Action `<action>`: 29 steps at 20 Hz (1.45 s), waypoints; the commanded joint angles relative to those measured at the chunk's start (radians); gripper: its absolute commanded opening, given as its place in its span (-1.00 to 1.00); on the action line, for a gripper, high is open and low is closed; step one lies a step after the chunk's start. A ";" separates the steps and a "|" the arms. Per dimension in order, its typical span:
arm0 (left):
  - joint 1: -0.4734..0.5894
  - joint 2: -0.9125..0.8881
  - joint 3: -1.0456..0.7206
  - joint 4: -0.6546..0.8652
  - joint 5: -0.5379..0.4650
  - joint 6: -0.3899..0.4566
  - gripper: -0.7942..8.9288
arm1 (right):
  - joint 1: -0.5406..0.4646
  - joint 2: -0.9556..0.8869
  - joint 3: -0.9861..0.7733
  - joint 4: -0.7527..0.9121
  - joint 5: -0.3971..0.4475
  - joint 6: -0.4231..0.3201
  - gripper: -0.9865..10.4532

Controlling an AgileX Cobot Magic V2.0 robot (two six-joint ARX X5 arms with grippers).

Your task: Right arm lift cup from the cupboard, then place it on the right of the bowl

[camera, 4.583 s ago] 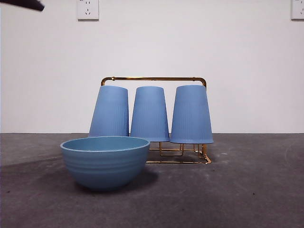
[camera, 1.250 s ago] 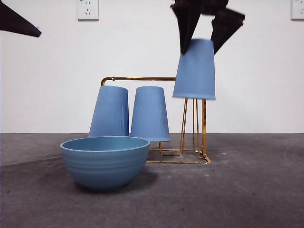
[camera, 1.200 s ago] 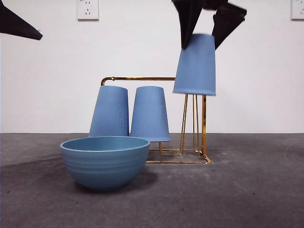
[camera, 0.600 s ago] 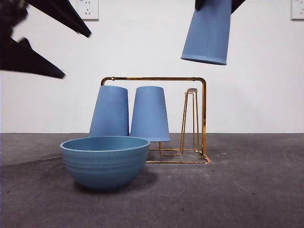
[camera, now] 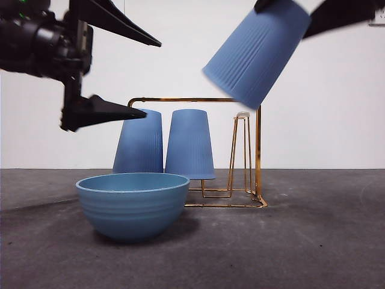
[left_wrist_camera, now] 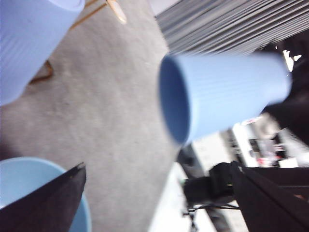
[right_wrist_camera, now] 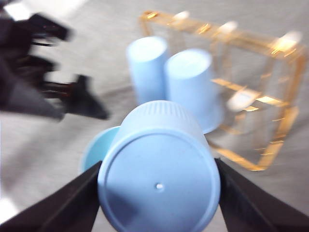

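Cup (right_wrist_camera: 159,166) clamped in right hand (right_wrist_camera: 159,193)

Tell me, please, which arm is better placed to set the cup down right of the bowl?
The right: its gripper already holds the cup aloft; the left gripper is open and empty, above the bowl.

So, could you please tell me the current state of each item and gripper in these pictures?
Tall ribbed blue cup: held in the air, tilted, off the rack.
Right gripper: shut on that cup.
Left gripper: open, empty, above the bowl.
Gold wire rack: upright, holding two upside-down blue cups; four pegs bare.
Wide blue bowl: upright on the table.
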 commanded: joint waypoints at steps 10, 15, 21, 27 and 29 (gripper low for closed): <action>-0.015 0.232 0.021 0.359 0.212 -0.424 0.11 | 0.008 -0.010 -0.420 0.706 -0.124 0.365 -0.35; -0.051 0.235 0.025 0.496 0.226 -0.537 -0.01 | 0.009 0.001 -0.422 0.721 -0.135 0.372 -0.35; -0.083 0.235 0.053 0.512 0.225 -0.555 -0.10 | 0.034 0.002 -0.422 0.727 -0.161 0.383 -0.35; -0.095 0.235 0.053 0.511 0.209 -0.554 -0.74 | 0.040 0.002 -0.422 0.737 -0.162 0.393 -0.35; -0.095 0.235 0.053 0.512 0.204 -0.554 -0.81 | 0.040 0.002 -0.422 0.737 -0.162 0.395 -0.35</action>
